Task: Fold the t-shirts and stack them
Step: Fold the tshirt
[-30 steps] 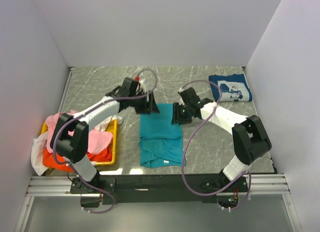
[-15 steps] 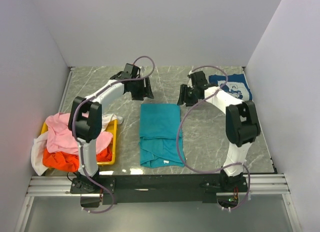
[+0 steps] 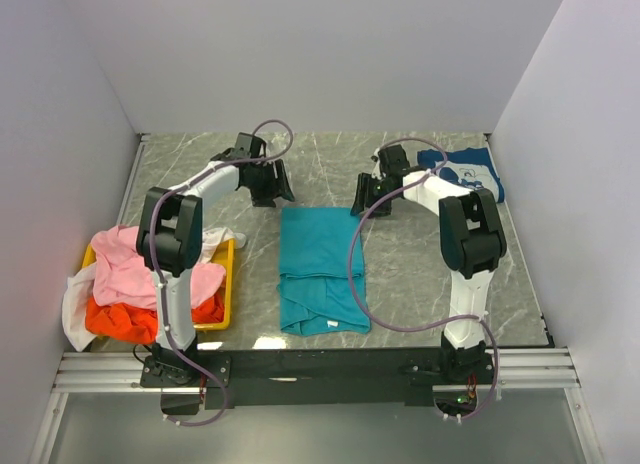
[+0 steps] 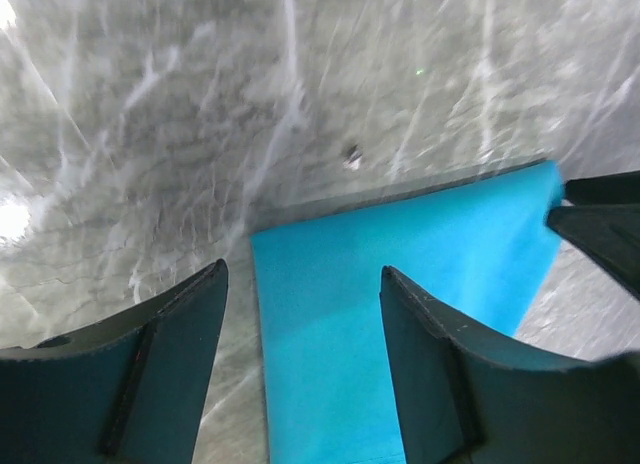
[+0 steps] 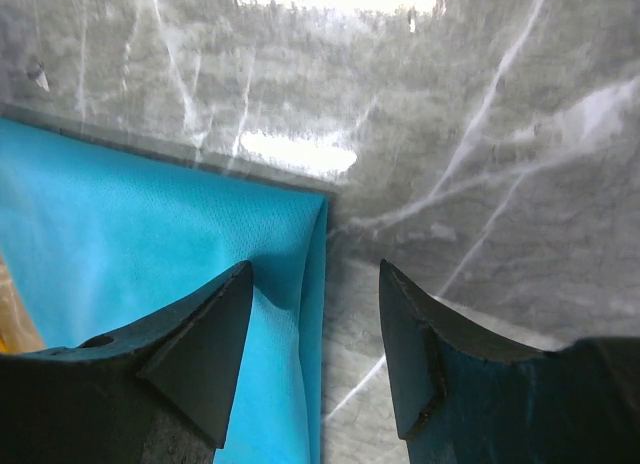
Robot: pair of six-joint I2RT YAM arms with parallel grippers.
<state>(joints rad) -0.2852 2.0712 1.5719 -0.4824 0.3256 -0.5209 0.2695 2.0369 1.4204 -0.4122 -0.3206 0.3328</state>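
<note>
Near left: yellow tray (image 3: pixel 229 284) on the grey marbled table (image 3: pixel 420 274), heaped with loose tees. The pink tee (image 3: pixel 130 269) is on top, the orange tee (image 3: pixel 120 319) is under it toward the near side, and the white tee (image 3: pixel 72 309) hangs over the tray's left rim.

Centre: teal tee (image 3: pixel 320 269) lies flat on the table as a folded rectangle, long axis near to far. The near half shows overlapped layers with creases; the far half is smooth.

Far edge of teal tee: left gripper (image 4: pixel 300 279) hangs over the far left corner. Its fingers (image 4: pixel 170 364) stand apart with nothing between them, the cloth corner flat on the table below. Right gripper (image 5: pixel 315 274) hangs over the far right corner, also spread wide and empty. The folded edge of the cloth shows beneath, touching neither of its fingers (image 5: pixel 190 354).

Far right: navy tee (image 3: pixel 462 176) with white print lies folded on the table, well apart from the teal one, just beyond the right arm.
</note>
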